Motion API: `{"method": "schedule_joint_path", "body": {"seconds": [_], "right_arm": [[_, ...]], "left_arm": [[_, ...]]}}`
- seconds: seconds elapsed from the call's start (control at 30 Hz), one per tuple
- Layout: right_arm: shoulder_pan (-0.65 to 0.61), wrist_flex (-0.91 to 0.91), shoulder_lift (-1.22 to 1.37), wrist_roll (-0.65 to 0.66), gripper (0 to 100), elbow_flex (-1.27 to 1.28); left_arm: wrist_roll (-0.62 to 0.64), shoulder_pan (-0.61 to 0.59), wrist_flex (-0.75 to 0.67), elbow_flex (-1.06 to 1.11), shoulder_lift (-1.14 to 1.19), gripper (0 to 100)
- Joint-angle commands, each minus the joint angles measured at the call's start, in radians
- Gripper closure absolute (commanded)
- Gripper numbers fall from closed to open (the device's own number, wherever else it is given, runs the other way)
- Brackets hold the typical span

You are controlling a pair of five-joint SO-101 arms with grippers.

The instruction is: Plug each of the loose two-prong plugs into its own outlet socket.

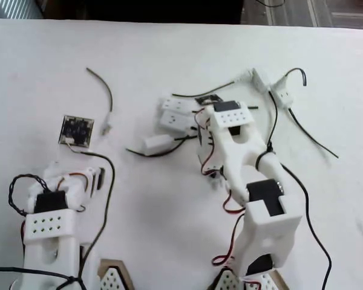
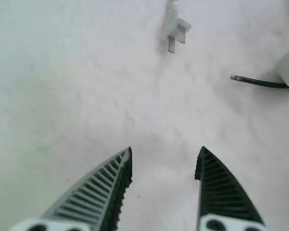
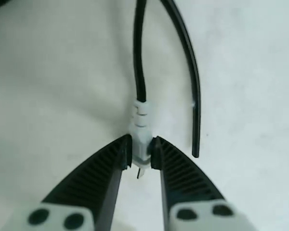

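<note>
My right gripper (image 3: 140, 142) is shut on a small white plug (image 3: 140, 126) whose black cable (image 3: 139, 53) runs away from the fingers; its prongs point back between them. In the high view this gripper (image 1: 207, 100) sits just right of the white outlet sockets (image 1: 176, 113). My left gripper (image 2: 165, 154) is open above bare table, near the front left (image 1: 97, 179). A loose two-prong plug (image 2: 176, 30) lies ahead of it, seen in the high view (image 1: 107, 127) on a thin curved wire.
A third white socket block (image 1: 159, 143) on a black cable lies below the pair. A small circuit board (image 1: 77, 130) sits at the left. Another white plug (image 1: 257, 77) and a white block (image 1: 283, 96) with black cables lie at the back right.
</note>
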Motion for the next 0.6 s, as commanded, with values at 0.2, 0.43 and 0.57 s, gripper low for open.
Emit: {"method": "schedule_joint_path", "body": {"seconds": [0.2,0.43,0.57], "right_arm": [[-0.151,-0.024,0.001,-0.009,97.5,-0.014],[-0.153,-0.022,0.001,-0.011,91.5,-0.014],[-0.171,-0.022,0.002,-0.051,91.1,-0.014]], "left_arm": [[-0.008,0.001,-0.018,-0.006,-0.021,78],[-0.008,0.001,-0.018,-0.006,-0.021,78],[-0.008,0.001,-0.018,-0.006,-0.021,78]]}}
